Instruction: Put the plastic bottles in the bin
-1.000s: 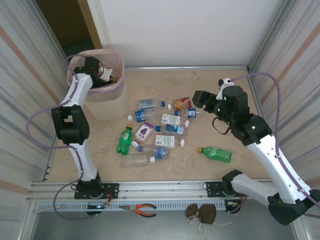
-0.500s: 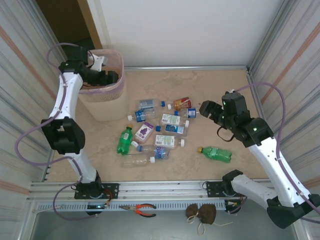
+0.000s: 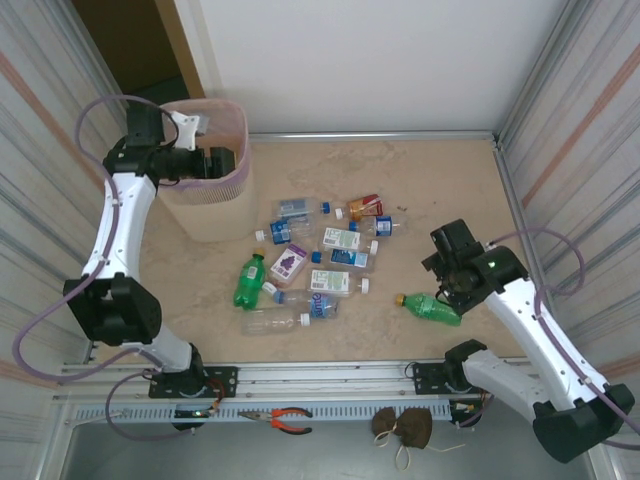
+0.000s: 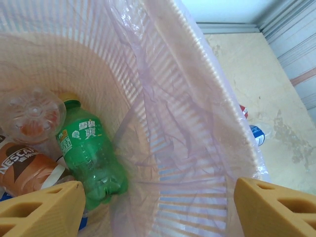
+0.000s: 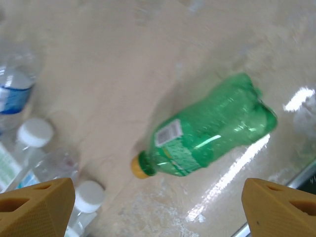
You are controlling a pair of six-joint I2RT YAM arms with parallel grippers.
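Over the bin at the far left corner of the table, the left pincer is wide open and empty — the right pincer, open and empty too, hovers above a green bottle toward the near right corner.

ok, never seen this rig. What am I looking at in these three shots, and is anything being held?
Two robot arms are bolted at the near edge of a table, each ending in a two-finger gripper. The wide shot looks down from above and behind them. The other two come from wrist cameras; the orange wedges are each gripper's fingertips. The left gripper is open over the bin, which has a green bottle and a Nescafe bottle inside. The right gripper is open above a loose green bottle on the table. More bottles lie mid-table. Neither holds anything.
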